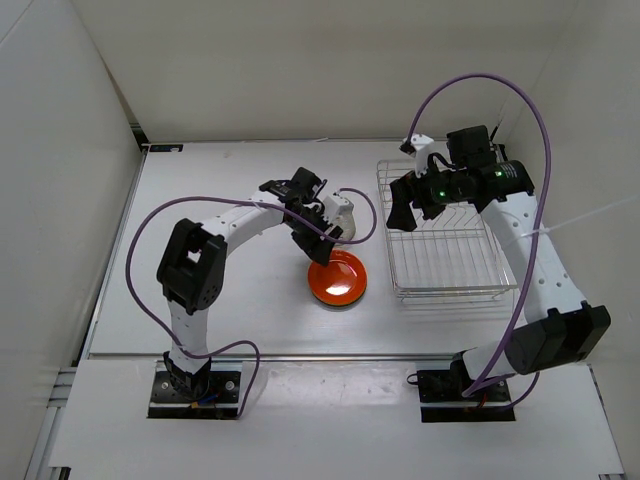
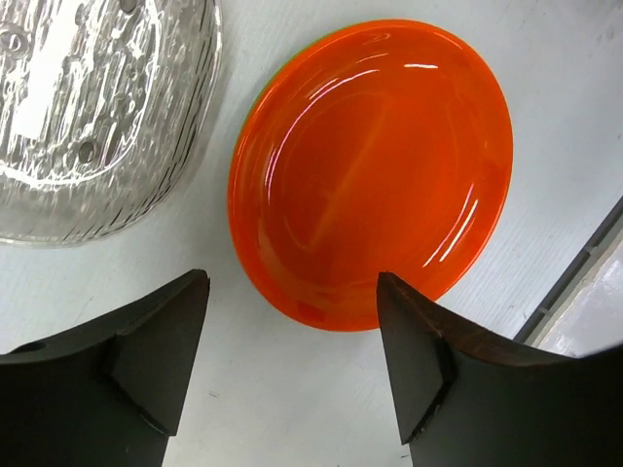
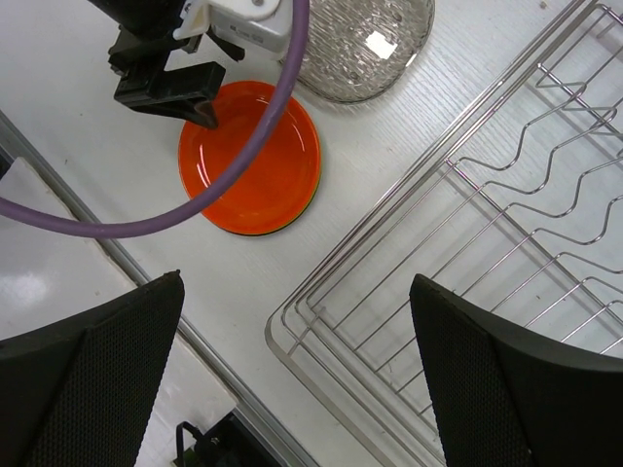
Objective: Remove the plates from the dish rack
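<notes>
Left wrist view shows the left jaws standing wide open above the surface (image 2: pixel 292 409), with nothing held between them. The orange plate (image 2: pixel 370 175) lies flat just beyond the tips, and its near rim reaches a little into the gap between the two dark fingers (image 2: pixel 146 360). A thin edge of a lime green plate (image 2: pixel 253 97) shows from under it at the upper left, but how many plates lie below I cannot tell. The clear plate (image 2: pixel 88 107) lies on the surface just beside the orange one, to the left, and is cut off by the frame. In the right wrist view the right jaws are also open and hold nothing; they hover over a corner of the dish rack (image 3: pixel 467 253), which stands apart from both plates. There a purple cable (image 3: pixel 195 209) crosses in front of the orange plate. In the top external view the left arm hides the clear plate almost fully.
</notes>
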You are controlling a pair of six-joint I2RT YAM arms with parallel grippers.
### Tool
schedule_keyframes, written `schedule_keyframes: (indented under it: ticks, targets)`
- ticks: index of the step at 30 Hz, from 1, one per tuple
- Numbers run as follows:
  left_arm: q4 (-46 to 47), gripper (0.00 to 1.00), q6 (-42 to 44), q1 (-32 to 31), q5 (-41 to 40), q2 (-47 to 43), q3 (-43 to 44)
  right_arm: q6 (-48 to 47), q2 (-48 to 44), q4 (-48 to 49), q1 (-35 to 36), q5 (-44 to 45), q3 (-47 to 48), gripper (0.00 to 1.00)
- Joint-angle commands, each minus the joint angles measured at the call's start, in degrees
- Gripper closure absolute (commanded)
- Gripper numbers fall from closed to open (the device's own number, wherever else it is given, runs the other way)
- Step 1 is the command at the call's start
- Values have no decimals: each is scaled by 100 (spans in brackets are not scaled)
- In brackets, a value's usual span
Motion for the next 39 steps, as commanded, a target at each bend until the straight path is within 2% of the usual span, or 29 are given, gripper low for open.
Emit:
schedule_keyframes:
  ticks: [1, 2, 3, 6, 10, 13, 15, 18, 22, 31, 39]
  targets:
    - [101, 19, -7, -39, -147, -569, 6, 38, -191, 157, 20, 87, -41, 0]
    - [102, 16, -68, -39, -278, -631, 6, 108, -243, 226, 20, 193, -41, 0]
    - [171, 0, -69, -39, -384, -701, 6, 109, -244, 297, 20, 289, -93, 0]
    - [486, 0, -253, -39, -998, -1149, -195, 381, -305, 639, 20, 1044, -234, 0]
    - [1093, 0, -727, 127, -2650, -1799, -635, 715, -305, 913, -322, 2046, -357, 0]
    - [1393, 0, -912, 487, -3388, -2142, -837, 715, -104, 1036, -769, 2337, -287, 0]
    - [1394, 0, -1061, 855, -3540, -2266, -838, 715, 54, 1036, -1226, 2400, -208, 0]
    - [1140, 0, -1193, 1348, -3322, -2485, -776, 715, 239, 1036, -1841, 2189, -94, 0]
    - [1086, 0, -1133, 2420, -3004, -2863, -978, 645, 372, 1036, -2623, 2057, -41, 0]
    - [1034, 0, -930, 4248, -2188, -3312, -1383, 391, 530, 1089, -3706, 1697, -216, 0]
    - [928, 0, -869, 4689, -1739, -3312, -1330, 495, 530, 1036, -3759, 1697, -278, 0]
